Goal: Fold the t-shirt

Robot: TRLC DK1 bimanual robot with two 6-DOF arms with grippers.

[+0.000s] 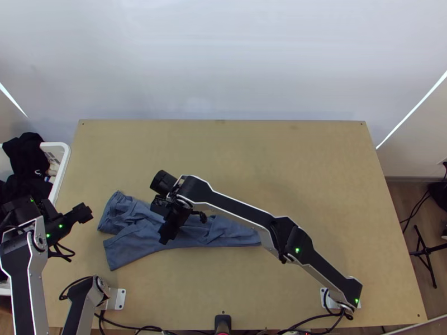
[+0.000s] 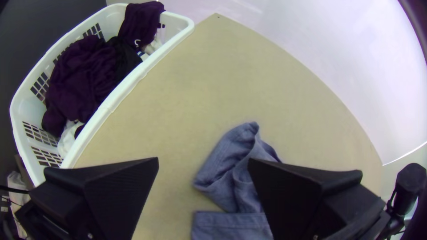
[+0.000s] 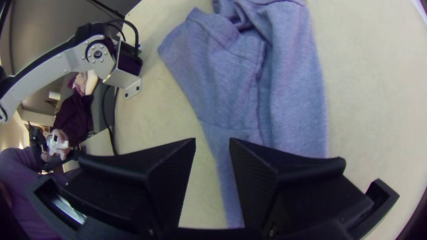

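The blue-grey t-shirt (image 1: pixel 134 245) lies as a long, creased, partly folded strip across the table's left and middle, its two loose ends spread toward the left. My left gripper (image 1: pixel 62 220) is left of those ends, near the basket. In the left wrist view a bunched end of the shirt (image 2: pixel 231 169) shows beside the right-hand finger of the open, empty left gripper (image 2: pixel 203 160). Over the middle of the cloth is my right gripper (image 1: pixel 167 223). The right wrist view has the shirt (image 3: pixel 293 89) running under one finger of the right gripper (image 3: pixel 213 140), which stands open with nothing between its fingers.
A white basket (image 2: pixel 111 100) of dark and white clothes stands at the table's left edge. Bare table (image 1: pixel 268 162) stretches behind and to the right of the shirt. The right arm crosses from the lower right over the shirt's right end. Cables run along the near edge.
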